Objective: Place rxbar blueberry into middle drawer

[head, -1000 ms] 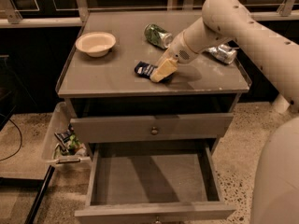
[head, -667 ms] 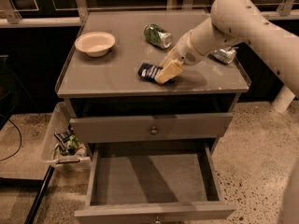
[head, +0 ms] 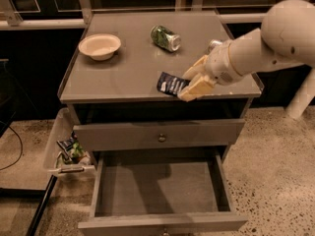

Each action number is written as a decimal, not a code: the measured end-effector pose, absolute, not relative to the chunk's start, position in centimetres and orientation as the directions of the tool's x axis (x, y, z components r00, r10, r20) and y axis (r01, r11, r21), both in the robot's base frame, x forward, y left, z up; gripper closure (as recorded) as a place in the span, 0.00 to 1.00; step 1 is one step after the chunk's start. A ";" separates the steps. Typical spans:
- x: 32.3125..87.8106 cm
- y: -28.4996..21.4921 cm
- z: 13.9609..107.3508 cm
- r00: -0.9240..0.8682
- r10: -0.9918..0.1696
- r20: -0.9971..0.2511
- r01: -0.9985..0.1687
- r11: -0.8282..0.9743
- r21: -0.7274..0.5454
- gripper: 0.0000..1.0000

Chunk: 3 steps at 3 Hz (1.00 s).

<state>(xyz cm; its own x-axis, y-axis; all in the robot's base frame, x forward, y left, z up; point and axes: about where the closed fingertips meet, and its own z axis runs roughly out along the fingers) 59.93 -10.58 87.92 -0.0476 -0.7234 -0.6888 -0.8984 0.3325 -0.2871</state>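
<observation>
The rxbar blueberry (head: pixel 171 84) is a dark blue wrapper with white print, held at its right end between the tan fingers (head: pixel 198 86) of my gripper (head: pixel 183 87). The gripper is shut on it and holds it just above the front right part of the grey cabinet top (head: pixel 123 77). The white arm comes in from the right. The middle drawer (head: pixel 156 190) is pulled out below, with a bare grey floor and nothing in it. It lies below and in front of the bar.
A closed drawer front with a round knob (head: pixel 161 137) sits above the open drawer. On the top stand a cream bowl (head: pixel 100 45) and a green-labelled can (head: pixel 165 37) on its side. A silver can (head: pixel 212 44) peeks from behind the arm. A bin of clutter (head: pixel 69 150) hangs at the left.
The gripper has lifted the bar off the top and carried it toward the front edge. The view has not shifted, and the open drawer shows as before.
</observation>
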 end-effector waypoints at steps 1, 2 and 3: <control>54.6 -12.8 86.9 -0.045 -0.738 -0.674 -0.870 0.360 -0.336 1.00; 50.3 -14.7 81.3 -0.120 -0.725 -0.679 -0.867 0.409 -0.284 1.00; 48.5 -15.4 74.2 -0.198 -0.682 -0.704 -0.878 0.443 -0.183 1.00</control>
